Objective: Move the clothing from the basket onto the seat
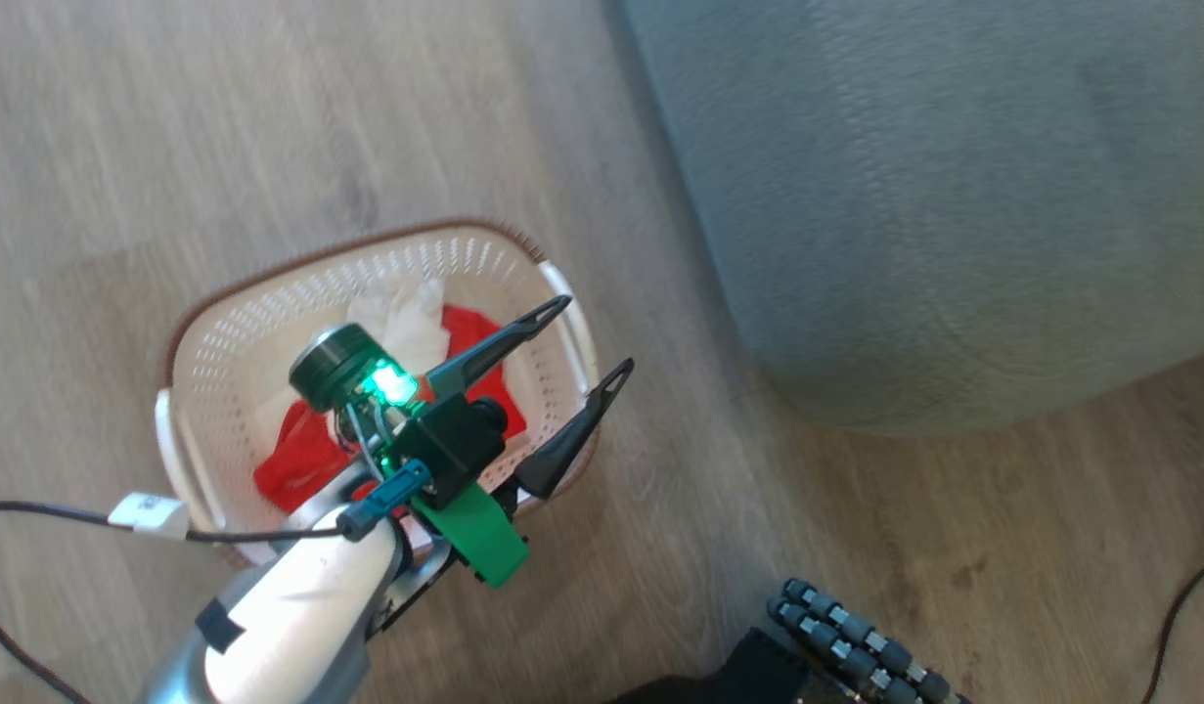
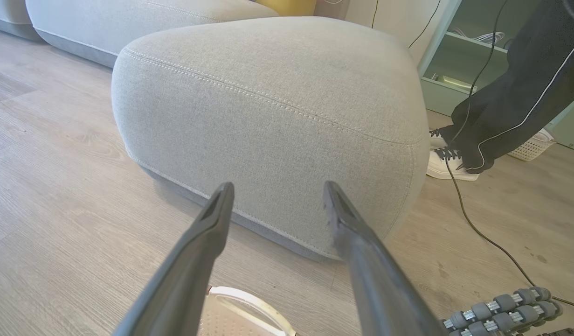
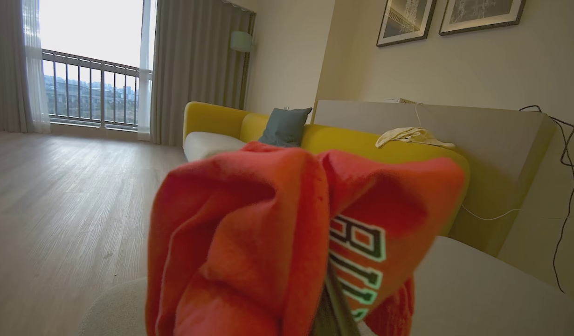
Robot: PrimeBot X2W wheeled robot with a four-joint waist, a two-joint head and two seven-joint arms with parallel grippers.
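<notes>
1. Red shirt point(image 3: 268, 233) sits squeezed in our right gripper point(image 3: 332, 301). If we let go before the seat point(image 1: 954, 196) is under it, it drops on the floor point(image 1: 122, 147).
2. Our left gripper point(image 1: 594, 332) hangs wide open over the basket point(image 1: 269, 323) of clothing point(image 1: 298, 455), left of the seat. It could hook the basket and tip it.

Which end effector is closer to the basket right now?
Left. The left end effector hangs open directly above the basket, fingers reaching past its rim. The right end effector is shut on a red shirt over the seat, apart from the basket.
</notes>
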